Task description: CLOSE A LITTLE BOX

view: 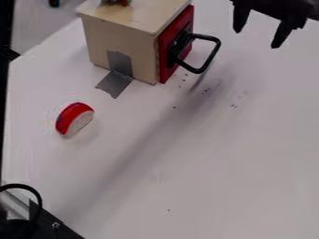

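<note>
I count one little wooden box, which I'll use as my landmark, with one red front on its right-hand side in the camera view. That front sits up against the wood and carries one black handle, a loop jutting out to the right. My one gripper hangs to the right of the box, beyond the handle and apart from it, with its two fingers spread and nothing between them, so I read the jaws as released.

One strip of grey tape runs down the box's near face and onto the white tabletop. One round red-and-white piece stands on its rim below and left of the box, well apart from it. On top of the box I get one small red-and-green thing, cut off by the view; I can't tell what it is.

For room, the tabletop spreads widely below the box and to its right. Its edge slants down and left from the box's upper left corner, then drops along the left of the view. Far below and left of the box, one black cable loop curves beside dark equipment at the corner.
</note>
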